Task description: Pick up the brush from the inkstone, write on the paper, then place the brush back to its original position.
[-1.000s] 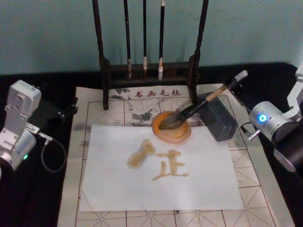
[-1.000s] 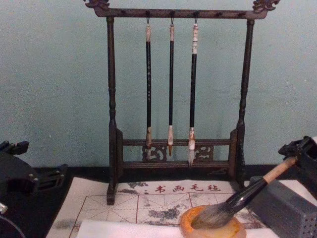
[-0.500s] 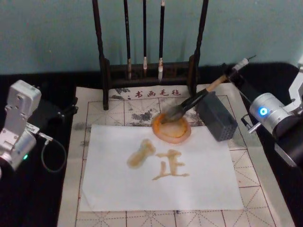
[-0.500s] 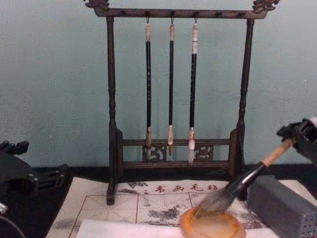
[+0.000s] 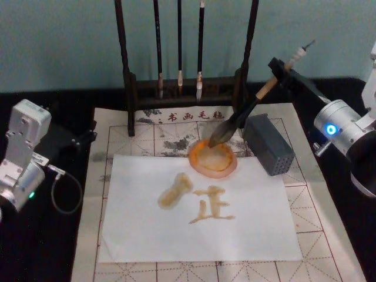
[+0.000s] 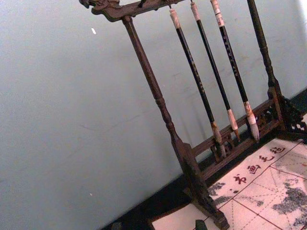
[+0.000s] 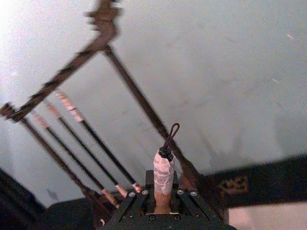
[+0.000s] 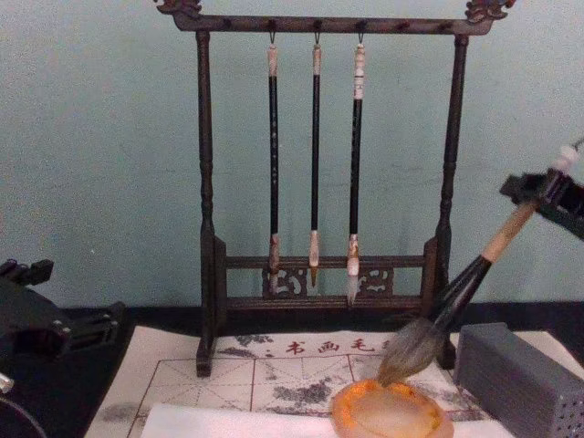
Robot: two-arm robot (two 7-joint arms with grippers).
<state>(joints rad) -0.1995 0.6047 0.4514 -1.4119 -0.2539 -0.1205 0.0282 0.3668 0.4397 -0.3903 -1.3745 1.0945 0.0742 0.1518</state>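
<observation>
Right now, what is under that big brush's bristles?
The inkstone lies below the brush tip, near its far rim; whether they touch is unclear. The right end effector holds the brush tilted; the left arm is parked aside. The mat under the inkstone is partly hidden.

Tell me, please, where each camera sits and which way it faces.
Head: up high, looking down on paper, inkstone and brush; left arm, right arm at the sides.
Chest: low, looking forward at the brush rack; right gripper at right edge.
Left wrist: faces rack and wall.
Right wrist: looks past the right gripper, shut on the brush.
All four share the rack.
</observation>
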